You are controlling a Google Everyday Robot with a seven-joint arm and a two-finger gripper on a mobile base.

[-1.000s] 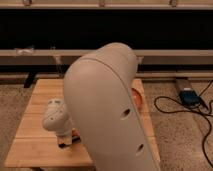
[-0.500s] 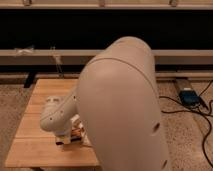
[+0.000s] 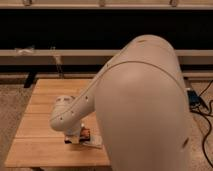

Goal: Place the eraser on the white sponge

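My gripper (image 3: 80,138) hangs below the white wrist (image 3: 67,112), low over the front of the wooden table (image 3: 45,100). It is shut on the eraser (image 3: 85,133), a small dark bar with orange edging, seen at the gripper's right side. A pale flat pad, the white sponge (image 3: 95,143), lies on the table right under and to the right of the eraser. I cannot tell whether the eraser touches it. My large white arm (image 3: 145,105) hides the right half of the table.
The table's front edge (image 3: 55,164) is close below the gripper. A blue box with cables (image 3: 194,98) lies on the floor at the right. A dark wall with a metal rail (image 3: 30,54) runs behind the table.
The gripper has moved to the right along the table's front with the eraser in it. The arm has swung to the right.
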